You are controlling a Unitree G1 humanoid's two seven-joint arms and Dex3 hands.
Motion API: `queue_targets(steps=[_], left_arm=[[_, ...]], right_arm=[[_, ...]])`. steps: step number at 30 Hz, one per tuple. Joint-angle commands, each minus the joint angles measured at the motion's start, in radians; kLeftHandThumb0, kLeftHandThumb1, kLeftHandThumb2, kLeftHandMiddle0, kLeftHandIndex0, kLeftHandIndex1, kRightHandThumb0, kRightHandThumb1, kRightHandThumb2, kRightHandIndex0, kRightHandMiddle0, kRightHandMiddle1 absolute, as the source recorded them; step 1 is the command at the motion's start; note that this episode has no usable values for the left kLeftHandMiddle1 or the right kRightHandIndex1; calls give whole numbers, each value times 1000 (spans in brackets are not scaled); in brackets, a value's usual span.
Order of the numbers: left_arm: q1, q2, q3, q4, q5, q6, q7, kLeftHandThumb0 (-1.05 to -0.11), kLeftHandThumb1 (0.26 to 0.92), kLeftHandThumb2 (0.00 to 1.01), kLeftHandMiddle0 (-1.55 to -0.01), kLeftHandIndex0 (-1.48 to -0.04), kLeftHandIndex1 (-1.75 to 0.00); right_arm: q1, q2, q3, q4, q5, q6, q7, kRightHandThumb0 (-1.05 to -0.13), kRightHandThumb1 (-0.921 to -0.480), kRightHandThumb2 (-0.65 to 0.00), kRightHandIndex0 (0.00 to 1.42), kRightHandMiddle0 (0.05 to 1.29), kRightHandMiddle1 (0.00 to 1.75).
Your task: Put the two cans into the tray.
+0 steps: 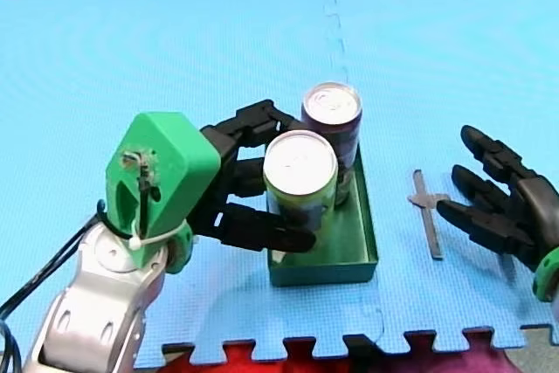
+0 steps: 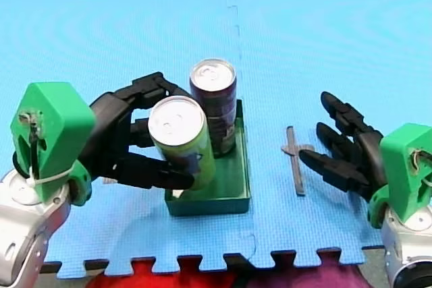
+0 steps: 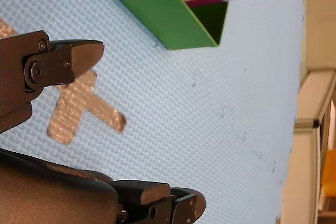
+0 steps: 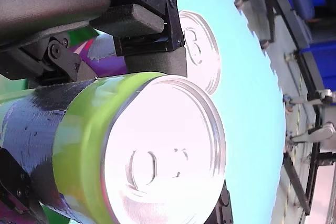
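Green can (image 2: 183, 148) in left robot hand (image 2: 123, 141)

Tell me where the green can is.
The green can is near the centre in the first head view, left of centre in the second, at the near end of the tray, held by the left hand, in front of the purple can. The right hand is farther right.

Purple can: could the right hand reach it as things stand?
Probably yes. The right hand holds nothing, right of the tray, and the purple can is bare on that side. The left hand, gripping the green can, crowds only its near-left side.
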Motion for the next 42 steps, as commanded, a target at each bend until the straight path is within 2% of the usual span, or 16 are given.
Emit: queue_targets(steps=[1,7,24,42], left_arm=[[-1,-2,-6,11,6,-15,1,-284,808,3,-899,-514,-1746],[-11,-8,-36,70,40,2,5,-282,812,4,-904,-520,-1746],[3,-6,-30,34,37,24,-1,-280,813,3,-917,-541,-1746],[26,-8,-24,52,34,-23,-3,-285,811,1,-923,-551,-1746]], right_arm=[[5,-2,-2,1,2,0,0,-1048,-921,-112,236,198,1],[3,-6,-6,1,7,3,6,-1048,-921,-113,234,196,0],[7,-7,-8,-9,13,7,15,-1048,-921,-115,219,183,0],[19,-4,-3,-22,13,2,14,-1048,-921,-119,220,183,0]])
